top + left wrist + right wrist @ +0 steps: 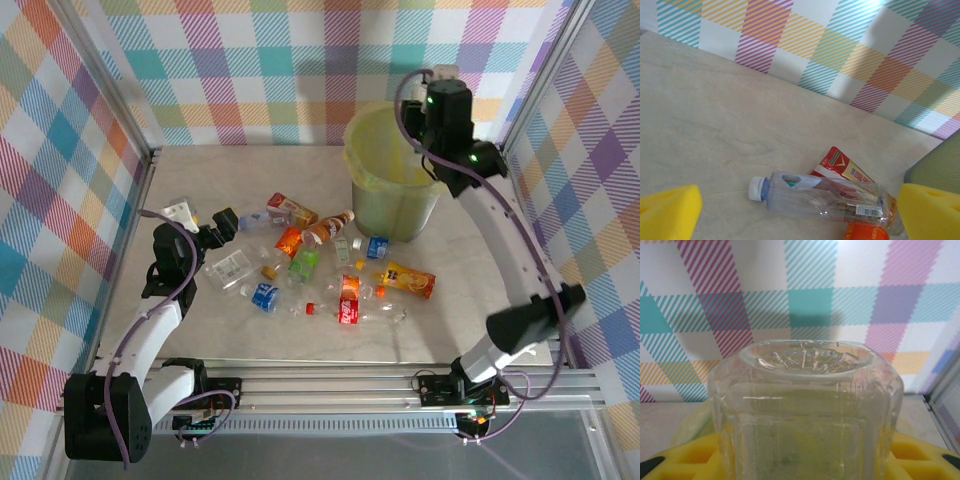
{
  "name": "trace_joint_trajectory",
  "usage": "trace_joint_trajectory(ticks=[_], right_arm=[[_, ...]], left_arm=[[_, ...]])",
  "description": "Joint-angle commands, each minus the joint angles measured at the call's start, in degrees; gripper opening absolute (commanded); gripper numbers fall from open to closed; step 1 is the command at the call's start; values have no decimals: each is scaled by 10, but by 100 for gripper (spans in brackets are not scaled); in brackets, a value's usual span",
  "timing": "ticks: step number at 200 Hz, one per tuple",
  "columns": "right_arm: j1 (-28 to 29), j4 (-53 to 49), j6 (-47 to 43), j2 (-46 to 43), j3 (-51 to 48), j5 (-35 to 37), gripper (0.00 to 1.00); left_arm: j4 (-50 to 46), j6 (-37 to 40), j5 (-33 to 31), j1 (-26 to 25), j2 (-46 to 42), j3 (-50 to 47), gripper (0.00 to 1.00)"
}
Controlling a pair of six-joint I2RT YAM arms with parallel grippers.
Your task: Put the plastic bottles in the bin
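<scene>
Right gripper [441,82] clamps a clear bottle [805,405] above the bin [366,132] rim — left gripper [800,211] gapes wide over a white-capped bottle [822,196] lying on the table [715,125]

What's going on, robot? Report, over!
Right gripper shut on a clear bottle, up by the bin. Left gripper open, above a white-capped bottle on the table. Other bottles not yet binned. Nothing seen in the way.
</scene>
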Motion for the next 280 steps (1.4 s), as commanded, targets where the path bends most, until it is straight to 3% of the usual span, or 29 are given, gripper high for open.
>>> trace_joint_trajectory(ticks=[1,54,129,192,280], right_arm=[[3,-3,-49,75,86,-31,27],[1,-190,-34,243,284,-70,27],[-31,-274,-29,260,241,-172,27],[-70,-305,-88,319,254,-263,29],[-79,-342,-138,374,250,-255,32]], left_arm=[[1,-24,13,1,-14,7,100],[-16,-34,2,0,-19,9,100],[-24,-31,-1,1,-5,15,100],[-34,-32,-1,1,2,22,100],[-41,-30,-8,1,4,20,100]])
